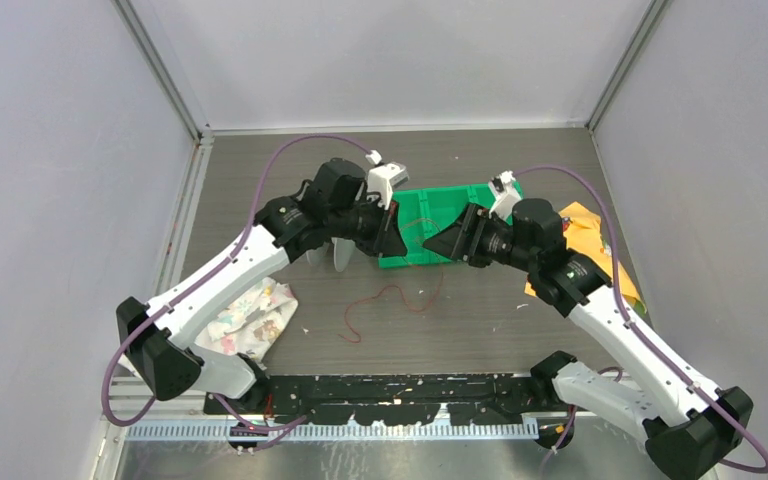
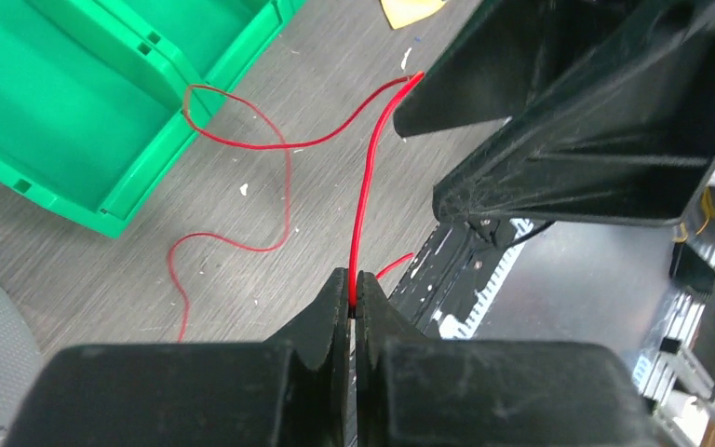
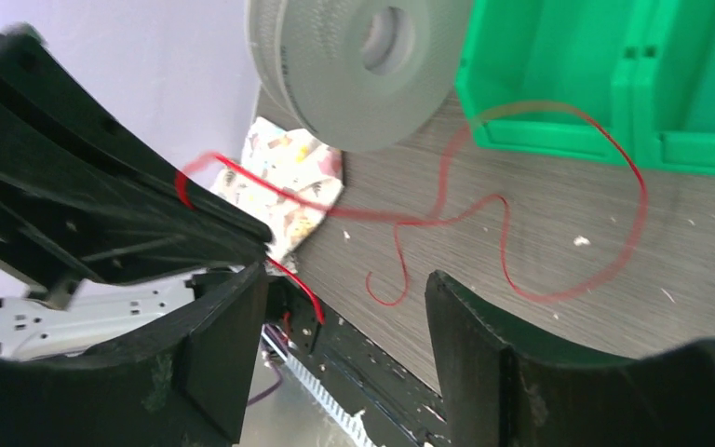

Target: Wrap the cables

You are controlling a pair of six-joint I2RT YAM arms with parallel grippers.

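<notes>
1. Black perforated metal rail (image 1: 390, 395): along the near edge of the bench, between my two bases.
2. Crumpled printed white cloth (image 1: 250, 315): toward the near left corner, just inside my left arm.
3. Thin red wire cable (image 1: 390, 292): loose loops on the bare wood at mid-bench. One end trails toward the near edge, and a far loop lies over the bin's corner rim. One strand rises off the bench to my fingers.
4. My left gripper (image 2: 354, 289): fingers pressed together, pinching that raised strand. From there the cable runs up and bends in the air.
5. My right gripper (image 3: 340, 279): fingers spread wide, nothing between them, facing the left gripper tip to tip.
6. Grey roll of tape (image 3: 335, 74): on the wood just beside the bin, on its left.
7. Bright green plastic bin (image 1: 410, 262): mid-bench toward the far edge, with moulded compartments.
8. Yellow paper envelope (image 1: 590, 235): at the right edge, partly under my right arm.
</notes>
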